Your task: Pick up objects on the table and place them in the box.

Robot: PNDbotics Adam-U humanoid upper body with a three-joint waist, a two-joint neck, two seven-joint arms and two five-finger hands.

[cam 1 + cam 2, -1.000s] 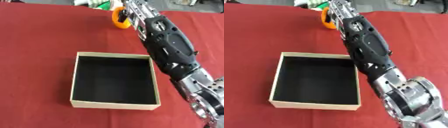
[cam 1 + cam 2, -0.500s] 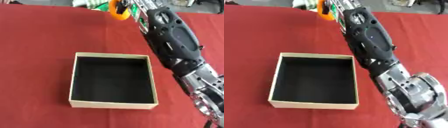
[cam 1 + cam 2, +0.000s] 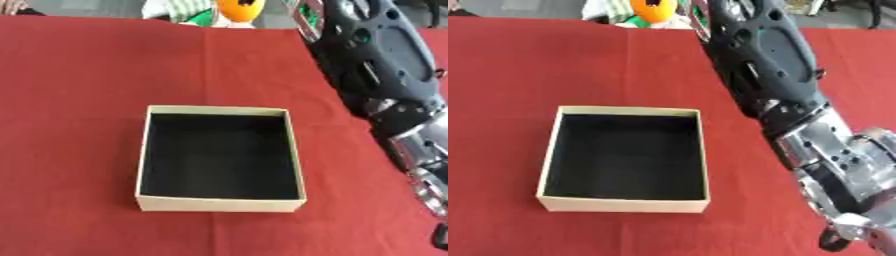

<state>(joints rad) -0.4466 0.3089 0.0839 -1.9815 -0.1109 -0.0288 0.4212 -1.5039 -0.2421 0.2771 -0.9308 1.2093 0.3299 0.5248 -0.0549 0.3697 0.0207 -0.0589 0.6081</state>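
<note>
An open cardboard box (image 3: 220,158) with a black inside stood near the middle of the red table (image 3: 79,90), with nothing visible in it. The right arm (image 3: 767,65) ran along the box's right side from the lower right corner toward the far edge. At that far edge, the right hand (image 3: 700,14) was raised with an orange object (image 3: 652,8) held in its fingers. Green and white items (image 3: 191,11) lay just beside the orange object.

Red table (image 3: 79,100), tan box (image 3: 219,204) with black inside, orange object (image 3: 653,8).
</note>
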